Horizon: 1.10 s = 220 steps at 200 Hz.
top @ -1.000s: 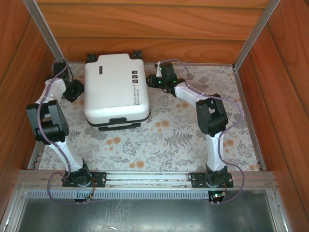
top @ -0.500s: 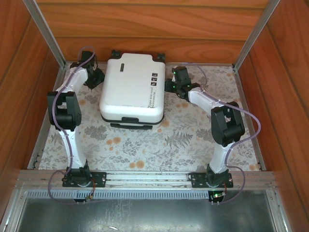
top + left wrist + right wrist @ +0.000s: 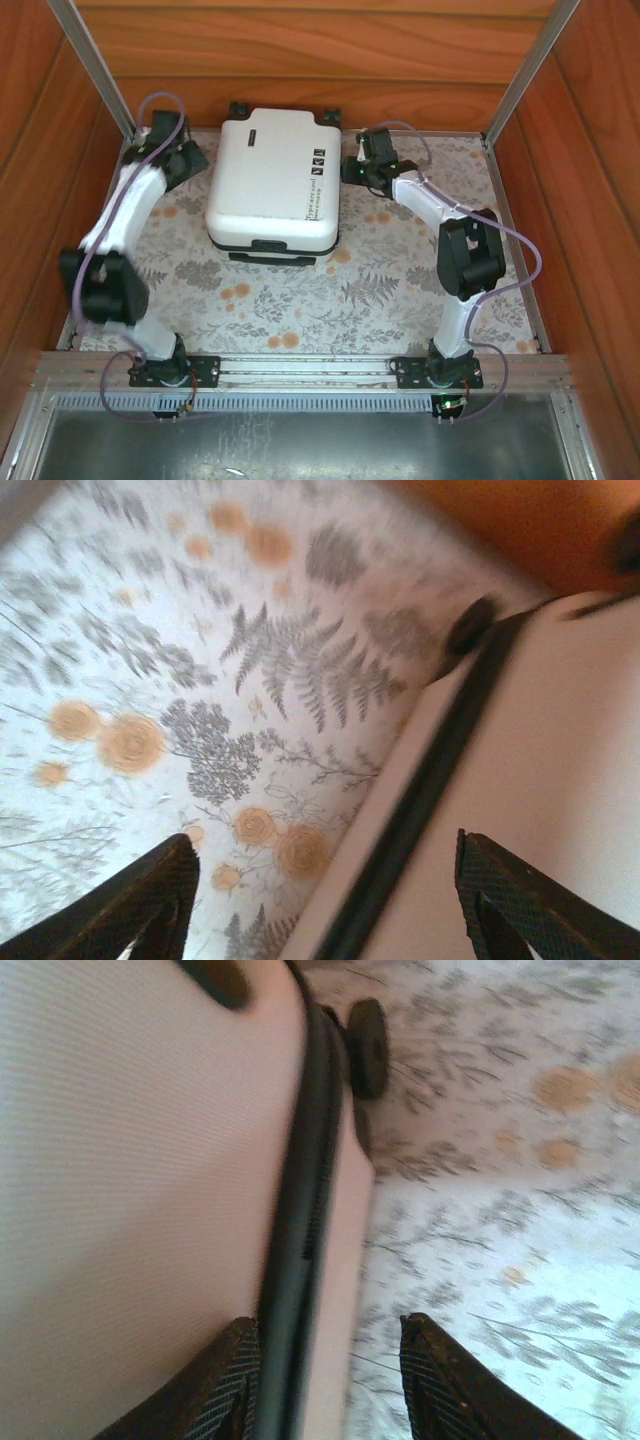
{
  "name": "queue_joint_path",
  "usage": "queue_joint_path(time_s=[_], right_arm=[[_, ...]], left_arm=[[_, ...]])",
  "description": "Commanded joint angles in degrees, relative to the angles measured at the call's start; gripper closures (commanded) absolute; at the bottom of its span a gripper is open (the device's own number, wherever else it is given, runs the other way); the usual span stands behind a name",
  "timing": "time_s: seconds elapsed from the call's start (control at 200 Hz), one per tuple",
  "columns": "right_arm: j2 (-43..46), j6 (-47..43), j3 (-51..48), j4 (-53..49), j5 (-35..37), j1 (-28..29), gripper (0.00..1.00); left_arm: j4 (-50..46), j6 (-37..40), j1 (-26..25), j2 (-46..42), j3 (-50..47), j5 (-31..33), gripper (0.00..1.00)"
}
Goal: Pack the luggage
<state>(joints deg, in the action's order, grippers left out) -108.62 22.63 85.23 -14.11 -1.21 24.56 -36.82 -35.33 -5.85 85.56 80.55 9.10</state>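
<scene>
Left hand (image 3: pixel 325 848): fingers (image 3: pixel 150 905) spread wide, nothing pinched. Btwn them, lower down, runs the edge of the luggage (image 3: pixel 560 730). Its cream shell lies under the right-side finger. The black seam (image 3: pixel 430 780) leads away from the hand, w/ a black wheel (image 3: pixel 470 625) at its far end. Under the left-side finger is the flowered desk (image 3: pixel 200 680) cover. Past the wheel stands a wooden wall (image 3: pixel 480 520). Pic is blurred, so can't tell if either finger touches the shell.

Top cam: the left hand sits just beside the luggage's far left corner, shell on its inner side, wall close on its outer side.

Right hand (image 3: pixel 330 1325): fingers (image 3: pixel 440 1385) apart, gripping nothing. The left-side finger sits at the black seam, w/ broad cream shell beyond it. The right-side finger is over the flowered cover. Ahead of the hand a second wheel (image 3: pixel 368 1045) sticks out by the seam. Contact w/ the shell: can't tell, also blurred.

Top cam: the right hand is just beside the luggage's far right corner, so the case lies btwn the two hands. It lies flat & shut on the desk, near the back wall, wheels at the far end, black handle end facing the arm bases.
</scene>
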Motion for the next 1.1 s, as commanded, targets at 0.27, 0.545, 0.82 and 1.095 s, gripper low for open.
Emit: queue_joint_path(time_s=[0.27, 0.545, 0.82, 1.095], right_arm=[[19.8, -2.0, -8.8, 0.3, -4.6, -6.1, 0.5], [29.6, -0.7, -16.3, -1.2, -3.3, -7.3, 0.39], [35.0, 0.5, -21.9, -2.4, -4.4, -7.4, 0.37], [35.2, 0.6, -26.4, 1.1, -8.0, -7.4, 0.4]], left_arm=[[1.9, -20.7, -18.4, -53.1, -38.0, -6.4, 0.32], [11.0, -50.5, -64.9, -51.7, -50.9, 25.3, 0.24], [39.7, -67.9, -72.8, -39.0, -64.9, 32.1, 0.0], [41.4, -76.1, -66.8, -36.3, -67.3, 30.4, 0.11]])
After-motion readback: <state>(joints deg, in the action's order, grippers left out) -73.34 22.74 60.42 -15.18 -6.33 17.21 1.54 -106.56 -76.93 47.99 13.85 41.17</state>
